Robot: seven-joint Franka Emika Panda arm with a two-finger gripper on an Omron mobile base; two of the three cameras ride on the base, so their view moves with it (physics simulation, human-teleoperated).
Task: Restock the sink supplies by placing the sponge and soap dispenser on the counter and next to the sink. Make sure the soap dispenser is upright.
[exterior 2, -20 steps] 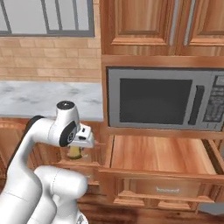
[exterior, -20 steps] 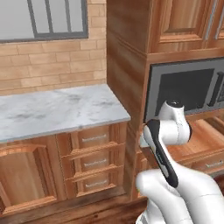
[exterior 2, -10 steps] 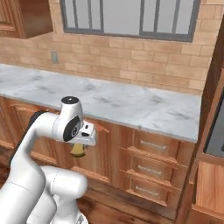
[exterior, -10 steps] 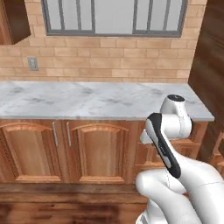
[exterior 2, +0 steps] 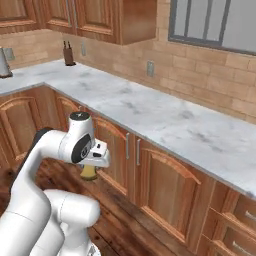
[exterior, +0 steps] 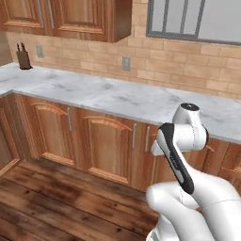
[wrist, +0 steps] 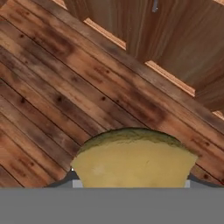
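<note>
My gripper (exterior 2: pixel 93 164) hangs low in front of the brown cabinet doors, pointing down at the wooden floor, and it is shut on a yellow sponge (exterior 2: pixel 89 173). In the hand view the sponge (wrist: pixel 133 159) bulges up between the fingers and hides their tips. The long white-grey marbled counter (exterior: pixel 117 96) runs across the room under a tan brick backsplash and turns a corner at the left; the right base view shows the counter (exterior 2: pixel 150 112) too. The soap dispenser and the sink are out of view.
A dark knife block (exterior: pixel 23 59) stands at the counter's far left by the wall. Outlets sit on the backsplash left of a window (exterior: pixel 197 21). Wooden upper cabinets (exterior: pixel 70 16) hang at the left. Dark plank floor (exterior: pixel 52 207) lies before the cabinet fronts.
The whole scene has slid right as the base moved: the microwave and open drawer are gone, and the counter's left corner with the knife block has come in. The arm still holds the sponge.
</note>
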